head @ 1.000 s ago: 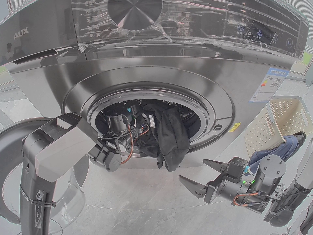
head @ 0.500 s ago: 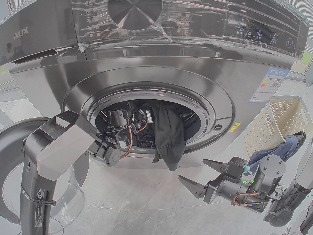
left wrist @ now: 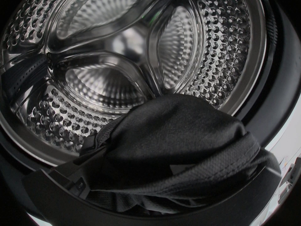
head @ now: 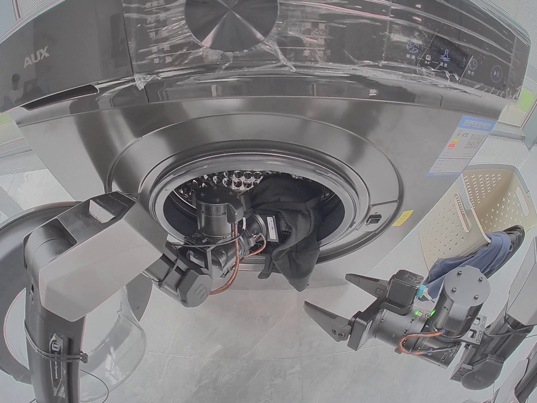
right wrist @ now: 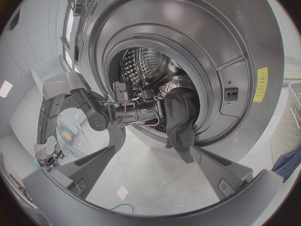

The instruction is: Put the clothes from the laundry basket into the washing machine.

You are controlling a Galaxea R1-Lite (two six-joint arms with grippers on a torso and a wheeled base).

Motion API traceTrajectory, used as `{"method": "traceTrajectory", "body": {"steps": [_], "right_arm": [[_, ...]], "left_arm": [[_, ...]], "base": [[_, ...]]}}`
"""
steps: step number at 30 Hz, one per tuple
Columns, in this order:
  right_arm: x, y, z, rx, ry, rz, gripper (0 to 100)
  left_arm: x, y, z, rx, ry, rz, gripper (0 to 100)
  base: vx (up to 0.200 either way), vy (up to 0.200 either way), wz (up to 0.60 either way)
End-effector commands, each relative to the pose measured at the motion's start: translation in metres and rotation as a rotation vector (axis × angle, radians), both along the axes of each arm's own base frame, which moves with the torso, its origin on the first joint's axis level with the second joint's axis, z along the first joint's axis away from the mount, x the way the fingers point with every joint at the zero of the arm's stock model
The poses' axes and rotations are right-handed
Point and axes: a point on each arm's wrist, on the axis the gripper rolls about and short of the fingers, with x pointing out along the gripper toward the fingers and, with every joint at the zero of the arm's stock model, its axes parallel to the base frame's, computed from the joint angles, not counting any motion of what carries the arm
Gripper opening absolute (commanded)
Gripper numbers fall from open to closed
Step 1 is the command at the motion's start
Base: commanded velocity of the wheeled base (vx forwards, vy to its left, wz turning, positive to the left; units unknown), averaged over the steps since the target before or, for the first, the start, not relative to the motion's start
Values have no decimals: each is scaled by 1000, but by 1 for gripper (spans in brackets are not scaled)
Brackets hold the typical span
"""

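Head view: black garment (head: pixel 297 256) half inside washing machine (head: pixel 251 124), left gripper's (head: pixel 282 229) state untellable, right gripper (head: pixel 327 292) spread empty, blue clothes (head: pixel 482 258) in laundry basket (head: pixel 495 194).

- We see bright, even light on the washing machine (head: pixel 279 118); glare streaks its plastic wrap (head: pixel 335 46).
- We find the drum (left wrist: pixel 103 88) dim, its steel flecked with highlights.
- Our wrist views curve, corners black.

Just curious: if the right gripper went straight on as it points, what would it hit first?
The right gripper would probably meet the left arm's wrist first, beside the black garment hanging from the washing machine; depth is unclear.
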Motion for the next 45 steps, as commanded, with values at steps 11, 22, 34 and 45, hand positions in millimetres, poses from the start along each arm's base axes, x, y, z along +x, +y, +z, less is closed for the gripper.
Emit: {"method": "traceTrajectory", "body": {"steps": [11, 22, 34, 45], "right_arm": [[-3, 5, -2, -3, 7, 21, 100], [-2, 5, -2, 1, 6, 18, 100], [-2, 6, -5, -6, 14, 19, 100], [-3, 7, -5, -6, 14, 21, 100]], "left_arm": [[26, -13, -14, -42, -58, 44, 0], [67, 3, 6, -133, -195, 221, 0], [11, 9, 12, -65, -41, 167, 100], [-42, 24, 9, 15, 54, 126, 100]], "base": [[0, 0, 0], [0, 0, 0], [0, 0, 0], [0, 0, 0]]}}
